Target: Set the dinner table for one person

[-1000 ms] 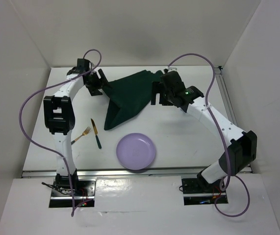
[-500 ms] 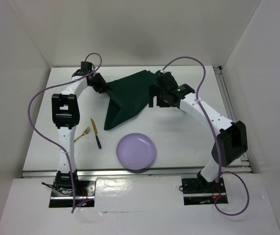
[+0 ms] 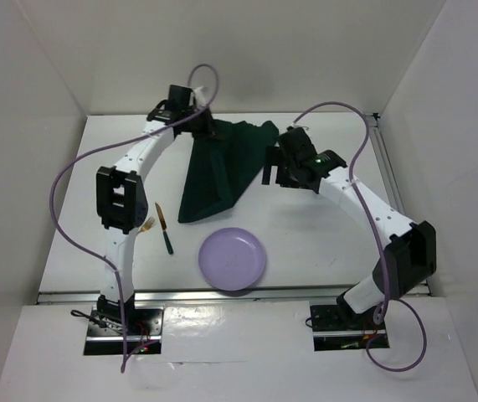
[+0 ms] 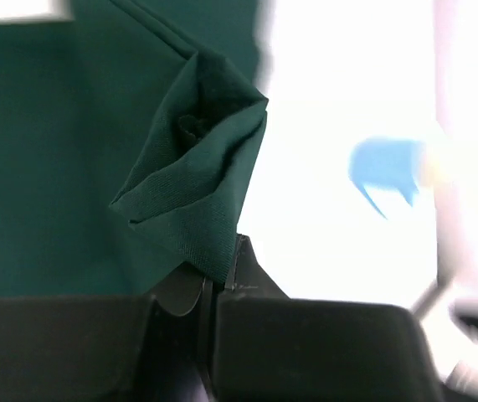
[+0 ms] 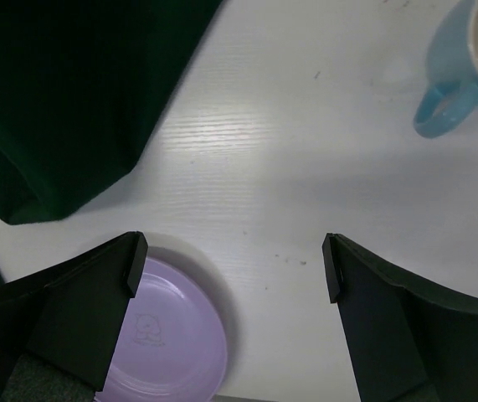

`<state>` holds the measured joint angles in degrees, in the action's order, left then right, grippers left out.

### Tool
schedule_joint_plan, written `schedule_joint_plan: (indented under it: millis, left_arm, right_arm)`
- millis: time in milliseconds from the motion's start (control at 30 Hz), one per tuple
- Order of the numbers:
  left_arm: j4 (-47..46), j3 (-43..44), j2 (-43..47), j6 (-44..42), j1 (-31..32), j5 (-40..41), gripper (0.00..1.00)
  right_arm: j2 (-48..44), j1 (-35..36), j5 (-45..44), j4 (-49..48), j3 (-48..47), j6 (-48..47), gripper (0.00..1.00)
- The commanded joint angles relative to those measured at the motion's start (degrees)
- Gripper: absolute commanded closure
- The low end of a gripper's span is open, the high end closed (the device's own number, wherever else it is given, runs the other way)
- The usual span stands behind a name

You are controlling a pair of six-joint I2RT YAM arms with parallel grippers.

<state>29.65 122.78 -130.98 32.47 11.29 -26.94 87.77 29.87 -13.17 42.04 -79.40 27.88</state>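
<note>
Tabletop point(image 3: 322, 234), white and railed, lies beneath both arms and carries everything. The step in hand looks like spreading the green mat point(image 3: 222, 167). The left fingers point(image 3: 205, 130) are clamped on its bunched far corner (the wrist view shows the fold pinched), while the right fingers point(image 3: 269, 172) hover spread wide, holding nothing. Next, I judge, they should take another corner so the mat pulls flat before the purple plate point(image 3: 233, 259) goes on.
</note>
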Motion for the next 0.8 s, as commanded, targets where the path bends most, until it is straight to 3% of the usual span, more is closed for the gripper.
schedule_joint_plan:
  millis: [0, 100, 133, 167, 267, 333, 400, 467, 567, 633, 767]
  left_arm:
    - [1.37, -2.54, 7.84, -8.99, 11.02, -4.79, 1.0]
    - [5.5, -2.55, 7.84, -12.42, 16.02, -3.83, 0.78]
    - [6.9, -2.55, 7.84, -12.95, 16.65, -3.13, 0.51]
    - [7.96, -2.55, 7.84, -13.48, 16.66, -2.51, 0.37]
    - [11.82, 2.1, 8.45, -14.97, 16.66, 0.57, 0.07]
    - [13.59, 2.81, 10.03, -15.51, 14.56, 3.8, 0.07]
    - [13.07, -0.07, 14.07, -12.88, 11.32, 6.63, 0.16]
    - [12.54, -8.04, 18.1, -10.08, 7.28, 9.08, 0.32]
    - [12.54, -15.27, 20.93, -7.78, 3.75, 12.34, 0.47]
    - [12.54, -22.1, 22.25, -6.72, 1.03, 14.45, 0.49]
    - [11.33, -32.32, 24.63, -5.57, -1.7, 17.27, 0.35]
  right_arm:
    - [-6.36, -3.05, -1.51, 0.06, 3.35, 3.41, 0.0]
    - [-9.18, -4.64, 0.68, -0.99, 6.0, 3.41, 0.0]
    - [-9.71, -5.43, 1.56, -1.52, 7.75, 3.41, 0.0]
    - [-9.72, -5.43, 1.57, -1.52, 8.55, 3.41, 0.0]
    - [-10.95, -6.05, 2.18, -1.52, 10.92, 3.41, 0.0]
    - [-11.56, -6.57, 2.18, -1.52, 11.71, 3.94, 0.0]
    - [-11.57, -6.58, 2.18, -2.05, 12.25, 3.94, 0.0]
    - [-11.57, -6.58, 2.88, -2.57, 12.25, 3.94, 0.0]
    - [-11.04, -6.58, 4.55, -3.72, 12.25, 3.41, 0.0]
    - [-10.43, -6.58, 5.6, -4.33, 12.25, 3.41, 0.0]
    - [-7.0, -7.89, 7.02, -2.85, 12.25, 4.28, 0.0]
